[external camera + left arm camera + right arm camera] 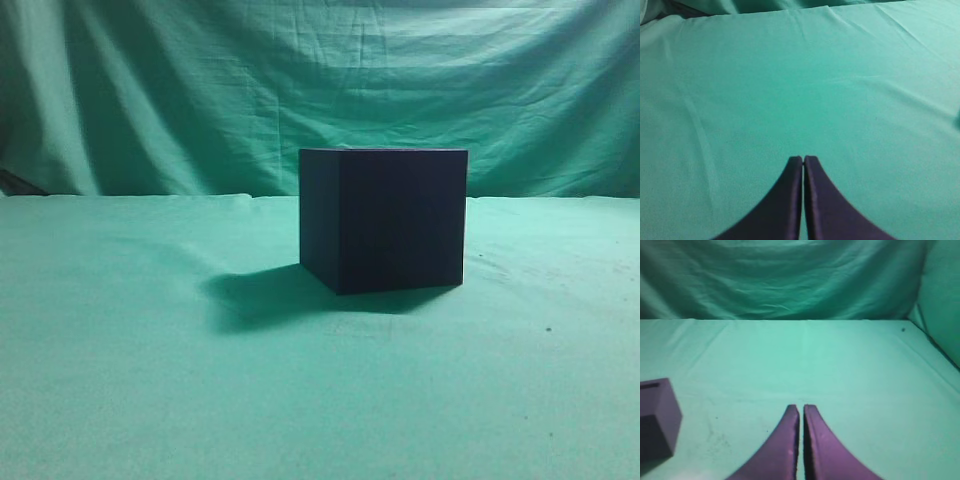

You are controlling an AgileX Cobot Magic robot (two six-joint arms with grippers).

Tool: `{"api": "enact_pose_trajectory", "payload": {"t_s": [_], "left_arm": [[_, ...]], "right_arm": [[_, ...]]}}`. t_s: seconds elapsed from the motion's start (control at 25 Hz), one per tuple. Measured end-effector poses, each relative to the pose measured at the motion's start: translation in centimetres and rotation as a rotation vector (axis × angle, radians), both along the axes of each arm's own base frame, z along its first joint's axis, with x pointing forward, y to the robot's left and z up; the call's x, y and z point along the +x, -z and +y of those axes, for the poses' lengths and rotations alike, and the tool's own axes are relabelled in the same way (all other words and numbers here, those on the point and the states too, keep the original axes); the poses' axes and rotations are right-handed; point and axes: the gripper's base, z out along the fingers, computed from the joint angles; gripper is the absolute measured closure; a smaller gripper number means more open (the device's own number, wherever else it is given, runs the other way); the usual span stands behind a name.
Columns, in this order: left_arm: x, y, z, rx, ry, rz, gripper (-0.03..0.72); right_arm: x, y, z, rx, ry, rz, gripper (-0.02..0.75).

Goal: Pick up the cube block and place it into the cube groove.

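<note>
The large blue-black cube-shaped box [385, 220] stands on the green cloth near the middle, one vertical edge turned toward the camera. Its top and any opening do not show in the exterior view. A dark purplish box corner [657, 425], cut off by the left edge of the right wrist view, looks like the same box, with a dark slot-like mark on its top. The small cube block is in no view. My left gripper [803, 159] is shut and empty over bare cloth. My right gripper [801, 407] is shut and empty, to the right of that corner. Neither gripper shows in the exterior view.
The green cloth [150, 380] covers the table and hangs as a backdrop [200, 90] behind it. The box casts a shadow [260, 295] to its left. In the right wrist view the cloth rises at the table's right edge [940, 315].
</note>
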Motion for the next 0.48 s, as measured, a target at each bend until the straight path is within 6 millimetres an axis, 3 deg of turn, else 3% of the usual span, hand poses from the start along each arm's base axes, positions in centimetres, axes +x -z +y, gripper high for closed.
{"api": "enact_pose_trajectory", "payload": {"t_s": [0.24, 0.48], "left_arm": [[0.0, 0.0, 0.0, 0.0, 0.0, 0.0, 0.688], [0.0, 0.0, 0.0, 0.0, 0.0, 0.0, 0.688]], "right_arm": [[0.8, 4.6, -0.1, 0.017, 0.061, 0.067, 0.738], [0.8, 5.5, -0.1, 0.024, 0.067, 0.12, 0.738]]}}
